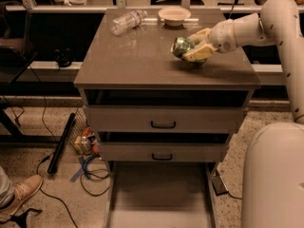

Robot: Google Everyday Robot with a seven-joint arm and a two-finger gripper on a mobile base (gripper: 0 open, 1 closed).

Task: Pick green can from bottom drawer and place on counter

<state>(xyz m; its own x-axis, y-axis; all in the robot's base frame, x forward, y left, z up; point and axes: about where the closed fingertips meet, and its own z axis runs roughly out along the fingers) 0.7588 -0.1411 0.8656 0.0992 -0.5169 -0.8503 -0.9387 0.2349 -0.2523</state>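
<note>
Placing step: we've the tool (192,47) clamped on green can (180,45) low over worktop (137,63) (right side); nxt, set down & release.

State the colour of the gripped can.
The green can is shiny mottled green, in the camera view; the gripper holds it over the counter.

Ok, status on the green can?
Gripper over right half of counter, jaws shut on green can. Not released yet. Water bottle and bowl at the back, out of the way.
</note>
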